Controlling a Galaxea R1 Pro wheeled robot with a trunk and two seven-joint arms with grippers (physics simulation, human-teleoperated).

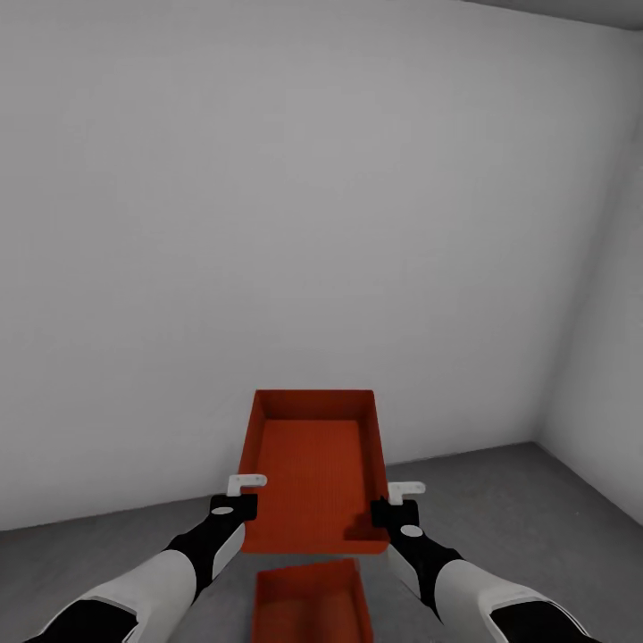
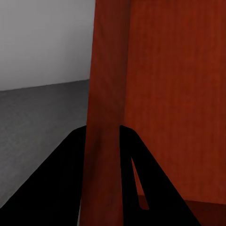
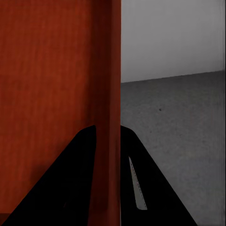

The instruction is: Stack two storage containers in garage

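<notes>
A robot faces a plain pale grey wall in a bare room, holding an orange-red lidless bin out in front of it with both arms. The left gripper is pinched on the bin's left long wall, and the right gripper is pinched on its right long wall, so the bin hangs between the two, raised off the ground and tipped so its open inside faces the head camera. In the left wrist view the dark fingers sit on either side of the thin red wall, nearly closed with only the wall between them; the right wrist view shows the same grip, fingers clamped across the other wall. Below the grippers, closer to the robot's base, a second identical bin rests on the dark grey concrete floor, only its far part in sight. The step in hand appears to be stacking: one bin is already down in the garage, and the carried one is yet to be set on it. The next move likely calls for drawing the held bin back over the lower one, levelling it, lining up the edges, lowering both arms together, and then opening both grippers.
</notes>
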